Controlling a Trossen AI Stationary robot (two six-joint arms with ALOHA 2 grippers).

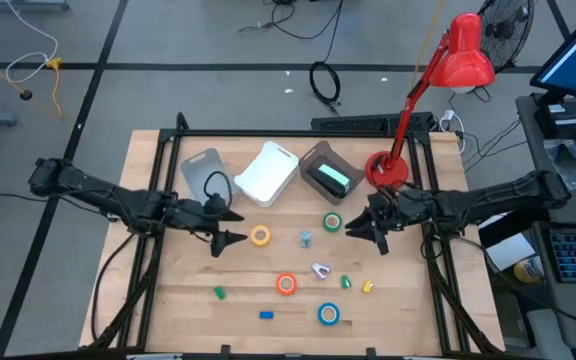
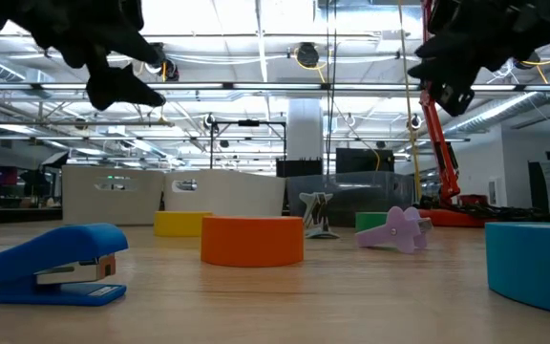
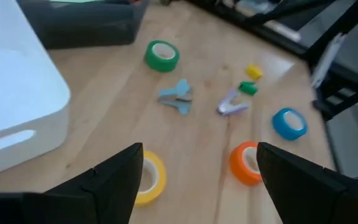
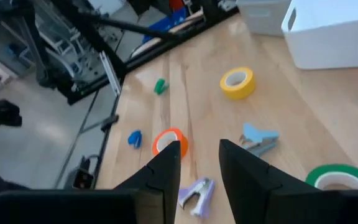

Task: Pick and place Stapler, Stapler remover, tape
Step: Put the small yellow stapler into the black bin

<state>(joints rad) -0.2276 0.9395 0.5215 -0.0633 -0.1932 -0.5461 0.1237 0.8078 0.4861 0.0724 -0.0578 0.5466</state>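
Observation:
Four tape rolls lie flat on the wooden table: yellow [image 1: 260, 236], green [image 1: 332, 222], orange [image 1: 286, 284] and blue [image 1: 328, 314]. A small blue stapler [image 1: 266, 314] sits near the table's near edge and shows large in the low view [image 2: 55, 268]. A lilac staple remover [image 1: 320, 269] and a pale blue one [image 1: 306, 238] rest between the rolls. My left gripper [image 1: 232, 226] hovers open just left of the yellow roll [image 3: 149, 177]. My right gripper [image 1: 356, 228] hovers open right of the green roll [image 4: 337, 177], behind and to the right of the lilac remover [image 4: 196, 194].
Three bins stand along the far side: clear grey [image 1: 200, 172], white [image 1: 267, 173] and a dark one [image 1: 330, 173] with a green object inside. A red desk lamp [image 1: 386, 168] stands at the far right. Small green [image 1: 219, 293], [image 1: 346, 282] and yellow [image 1: 367, 286] staplers are scattered about.

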